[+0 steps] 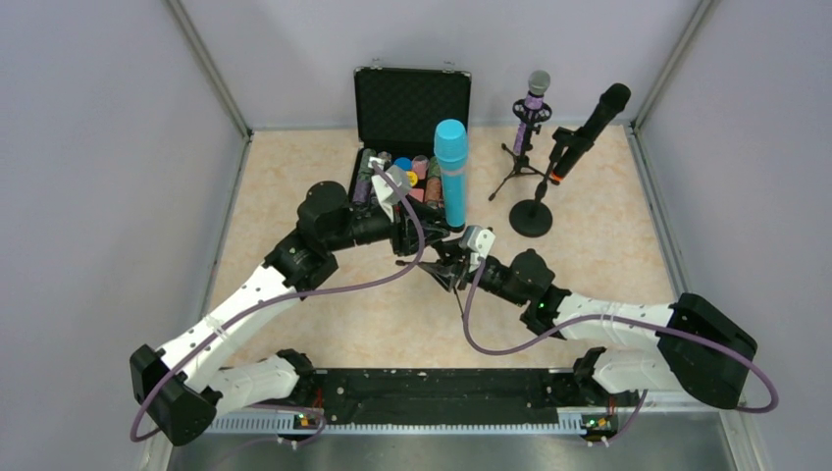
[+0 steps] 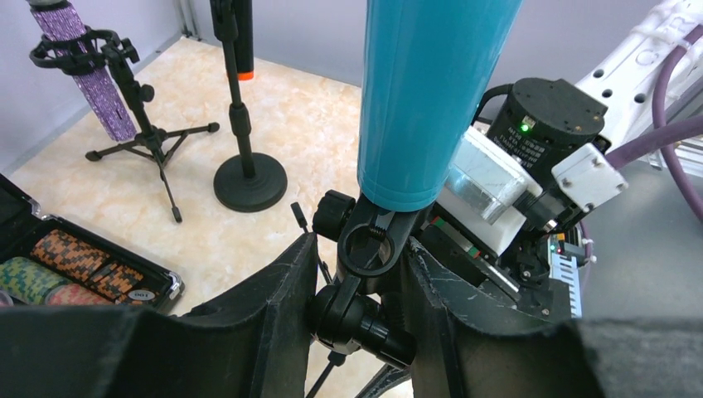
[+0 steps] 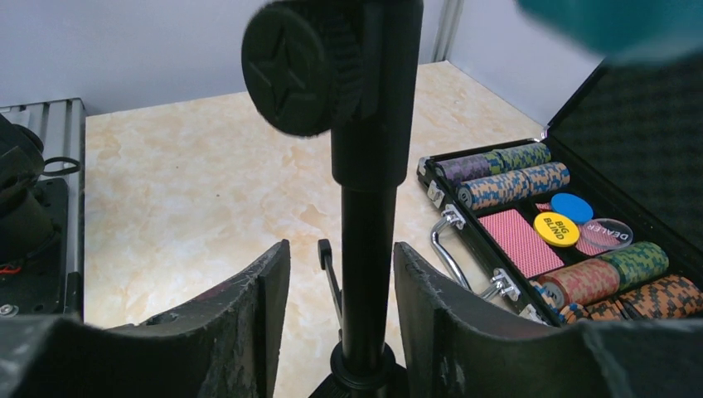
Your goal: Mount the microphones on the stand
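The turquoise microphone (image 1: 451, 172) stands upright in the clip (image 2: 373, 240) of a small black stand at the table's middle; it also shows in the left wrist view (image 2: 431, 91). My left gripper (image 2: 361, 242) is shut on the stand's swivel joint (image 2: 356, 311) just under the clip. My right gripper (image 3: 340, 245) is open around the stand's pole (image 3: 365, 274), with a gap on its left side. The purple microphone (image 1: 533, 103) sits in a tripod stand (image 2: 141, 137) at the back. The black microphone with an orange end (image 1: 587, 128) sits on a round-base stand (image 1: 531, 218).
An open black case (image 1: 412, 98) with poker chips and cards lies at the back centre, just behind the turquoise microphone; it shows in the right wrist view (image 3: 497, 274) too. Grey walls enclose the table on three sides.
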Controlling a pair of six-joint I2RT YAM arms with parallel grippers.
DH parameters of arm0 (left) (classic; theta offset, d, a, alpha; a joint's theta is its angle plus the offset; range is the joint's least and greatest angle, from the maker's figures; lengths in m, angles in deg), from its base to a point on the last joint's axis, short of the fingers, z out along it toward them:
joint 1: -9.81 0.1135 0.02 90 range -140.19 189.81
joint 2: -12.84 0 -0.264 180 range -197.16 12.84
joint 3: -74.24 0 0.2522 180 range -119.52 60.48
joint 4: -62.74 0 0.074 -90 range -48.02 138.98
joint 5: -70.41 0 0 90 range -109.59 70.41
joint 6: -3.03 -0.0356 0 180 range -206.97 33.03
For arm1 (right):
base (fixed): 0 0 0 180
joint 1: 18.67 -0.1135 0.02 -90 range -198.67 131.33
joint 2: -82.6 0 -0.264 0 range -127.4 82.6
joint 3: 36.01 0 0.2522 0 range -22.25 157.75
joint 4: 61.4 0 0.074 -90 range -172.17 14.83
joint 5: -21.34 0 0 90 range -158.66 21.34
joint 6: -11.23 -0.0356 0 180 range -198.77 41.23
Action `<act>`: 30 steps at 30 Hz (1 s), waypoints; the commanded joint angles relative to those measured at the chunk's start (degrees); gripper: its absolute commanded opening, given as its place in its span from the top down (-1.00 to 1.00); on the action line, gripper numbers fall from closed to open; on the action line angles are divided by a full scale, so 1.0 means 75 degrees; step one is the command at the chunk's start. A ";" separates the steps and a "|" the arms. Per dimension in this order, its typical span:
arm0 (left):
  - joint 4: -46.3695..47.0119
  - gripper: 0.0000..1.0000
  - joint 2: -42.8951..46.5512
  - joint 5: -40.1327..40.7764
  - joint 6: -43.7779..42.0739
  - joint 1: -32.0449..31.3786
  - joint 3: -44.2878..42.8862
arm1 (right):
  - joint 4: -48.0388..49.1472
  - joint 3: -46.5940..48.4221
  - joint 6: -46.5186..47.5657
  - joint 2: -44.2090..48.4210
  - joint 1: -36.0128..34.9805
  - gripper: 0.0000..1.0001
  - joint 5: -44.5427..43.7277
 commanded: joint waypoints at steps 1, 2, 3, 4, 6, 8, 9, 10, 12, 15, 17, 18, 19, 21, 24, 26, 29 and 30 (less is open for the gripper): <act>0.1373 1.00 0.0457 0.0119 0.0231 -0.0041 -0.0073 | 0.0503 -0.0054 -0.0138 -0.0108 -0.0057 0.11 0.0056; 0.1385 1.00 0.0486 0.0128 0.0225 -0.0033 -0.0075 | 0.0509 -0.0066 -0.0141 -0.0129 -0.0057 0.17 0.0056; 0.1421 1.00 0.0510 0.0139 0.0206 -0.0037 -0.0068 | 0.0514 -0.0083 -0.0144 -0.0144 -0.0057 0.23 0.0040; 0.1459 1.00 0.0535 0.0164 0.0216 -0.0033 -0.0065 | 0.0524 -0.0091 -0.0147 -0.0159 -0.0057 0.30 0.0036; 0.1511 1.00 0.0564 0.0226 0.0245 -0.0033 -0.0073 | 0.0537 -0.0131 -0.0154 -0.0187 -0.0057 0.42 0.0033; 0.1542 1.00 0.0576 0.0381 0.0354 -0.0032 -0.0102 | 0.0538 -0.0152 -0.0176 -0.0222 -0.0063 0.48 0.0014; 0.1541 1.00 0.0596 0.0476 0.0395 -0.0032 -0.0111 | 0.0521 -0.0148 -0.0179 -0.0233 -0.0058 0.50 0.0009; 0.1547 1.00 0.0602 0.0584 0.0445 -0.0032 -0.0130 | 0.0504 -0.0158 -0.0190 -0.0252 -0.0057 0.54 -0.0010; 0.1556 1.00 0.0634 0.0842 0.0495 -0.0033 -0.0172 | 0.0453 -0.0153 -0.0207 -0.0280 -0.0057 0.61 -0.0064; 0.1527 1.00 0.0689 0.1344 0.0492 -0.0032 -0.0251 | 0.0373 -0.0148 -0.0234 -0.0327 -0.0066 0.85 -0.0145; 0.1510 1.00 0.0686 0.1784 0.0430 -0.0039 -0.0315 | 0.0337 -0.0149 -0.0256 -0.0355 -0.0059 1.00 -0.0183; 0.1461 1.00 0.0669 0.1971 0.0382 -0.0033 -0.0380 | 0.0332 -0.0145 -0.0267 -0.0369 -0.0057 1.00 -0.0190; 0.1367 1.00 0.0647 0.2155 0.0330 -0.0037 -0.0467 | 0.0319 -0.0143 -0.0273 -0.0370 -0.0061 1.00 -0.0190; 0.1172 1.00 0.0582 0.2495 0.0307 -0.0032 -0.0646 | 0.0279 -0.0130 -0.0273 -0.0359 -0.0057 1.00 -0.0179; 0.0981 1.00 0.0494 0.3174 0.0568 -0.0033 -0.0850 | 0.0198 -0.0134 -0.0273 -0.0335 -0.0059 1.00 -0.0201; 0.0938 1.00 0.0446 0.3445 0.0734 -0.0032 -0.0937 | 0.0161 -0.0136 -0.0273 -0.0319 -0.0057 1.00 -0.0287; 0.0862 1.00 0.0320 0.3797 0.0971 -0.0034 -0.1066 | 0.0128 -0.0156 -0.0293 -0.0296 -0.0060 1.00 -0.0444; 0.0784 1.00 0.0286 0.3909 0.1044 -0.0038 -0.1149 | 0.0099 -0.0156 -0.0295 -0.0273 -0.0060 1.00 -0.0487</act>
